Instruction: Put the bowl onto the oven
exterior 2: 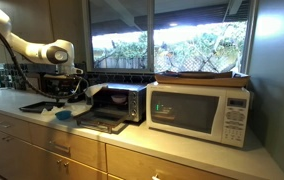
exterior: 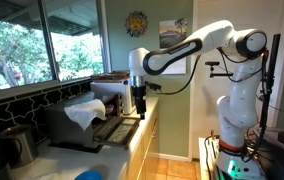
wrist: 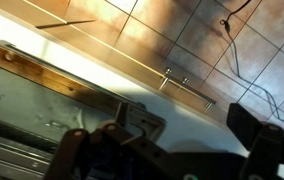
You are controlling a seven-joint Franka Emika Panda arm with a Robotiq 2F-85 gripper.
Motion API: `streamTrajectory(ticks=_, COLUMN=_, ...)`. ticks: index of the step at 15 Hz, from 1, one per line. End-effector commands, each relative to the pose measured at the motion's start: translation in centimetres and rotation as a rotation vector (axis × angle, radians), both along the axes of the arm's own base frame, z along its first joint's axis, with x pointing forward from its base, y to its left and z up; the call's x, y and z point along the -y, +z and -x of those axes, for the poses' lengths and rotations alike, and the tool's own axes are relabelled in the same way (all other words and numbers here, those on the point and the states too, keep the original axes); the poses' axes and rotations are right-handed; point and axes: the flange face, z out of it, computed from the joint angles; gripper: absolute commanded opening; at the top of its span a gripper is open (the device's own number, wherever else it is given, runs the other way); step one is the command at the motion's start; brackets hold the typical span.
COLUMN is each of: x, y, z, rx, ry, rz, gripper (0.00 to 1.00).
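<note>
**Bowl on the worktop, hand open and empty**

Nearest to me, the blue bowl (exterior: 90,175) sits low on the pale worktop (exterior 2: 147,140), cut off by the frame edge; it is small, round and smooth, with a plastic look. In an exterior view the bowl (exterior 2: 64,115) lies just in front of the dropped door (exterior 2: 102,124) of a dark toaster oven (exterior 2: 125,102). A shiny metal pot (exterior: 18,145) stands off to one side of that appliance. A crumpled white cloth (exterior: 82,112) is draped over the toaster oven's upper front.

My hand (exterior: 139,108) hangs above the far edge of the flat, open door, pointing down. On the wrist view the hand (wrist: 172,160) has its dark fingers (wrist: 82,155) spread wide, with nothing between them. I can make it out in the exterior view from the far end.

Farther along stands the microwave oven (exterior 2: 197,112), a boxy white case with a dark glass front. Its flat top carries a shallow brown tray (exterior 2: 197,74). The bowl is well apart from it. Behind everything, big window panes (exterior: 32,45) show green leaves.
</note>
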Motion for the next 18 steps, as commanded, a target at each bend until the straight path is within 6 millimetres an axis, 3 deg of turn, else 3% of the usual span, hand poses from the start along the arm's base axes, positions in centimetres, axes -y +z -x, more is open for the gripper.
streamTrajectory(ticks=1, x=-7.3, y=-2.7, z=-0.5, rx=-0.094, ry=0.122, rz=-0.003, gripper=1.00)
streamTrajectory(ticks=3, x=-10.0, y=-3.3, z=-0.5, rx=-0.134, ry=0.209, rz=-0.007, gripper=1.00)
streamTrajectory(ticks=4, x=-8.5, y=-2.9, z=0.4, rx=-0.078, ry=0.155, rz=0.012, gripper=1.00)
streamTrajectory(ticks=6, x=-10.1, y=-3.5, z=0.0, rx=-0.101, ry=0.189, rz=0.013, gripper=1.00)
streamTrajectory(ticks=9, x=-10.1, y=-3.5, z=-0.6, rx=-0.106, ry=0.196, rz=0.010, gripper=1.00)
streamTrajectory(ticks=15, x=-13.2, y=-7.4, z=-6.7, rx=0.207, ry=-0.058, rz=0.019, gripper=1.00)
streamTrajectory(ticks=18, x=-15.8, y=-9.9, z=-8.2, rx=0.258, ry=-0.095, rz=0.017, gripper=1.00)
